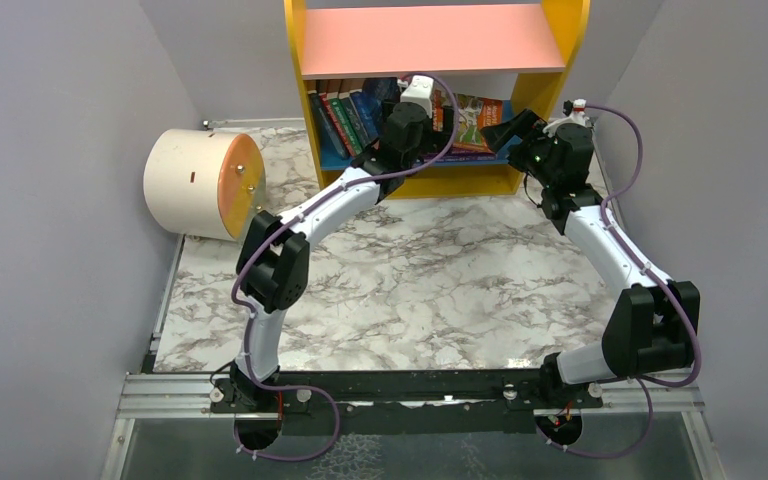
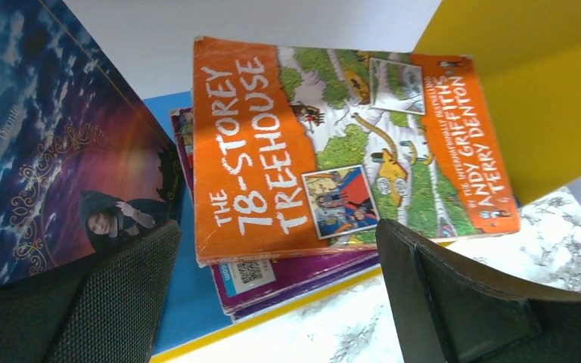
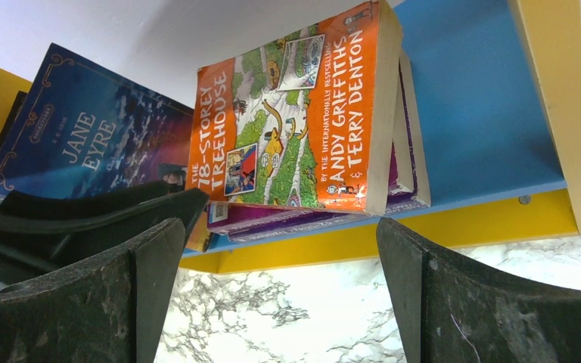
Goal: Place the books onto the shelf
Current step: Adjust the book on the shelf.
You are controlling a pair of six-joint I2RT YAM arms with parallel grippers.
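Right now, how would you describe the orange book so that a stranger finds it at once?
Look at the bookcase with yellow sides at the far end of the table, then at its blue lower board. The orange book lies flat there on a purple book. Unlike the leaning dark blue Jane Eyre beside it, it reads "The 78-Storey Treehouse" in white.

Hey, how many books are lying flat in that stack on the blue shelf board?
3 visible: the orange Treehouse book on top and two purple books beneath it, toward the right side of the blue board. Thinner ones underneath may be hidden.
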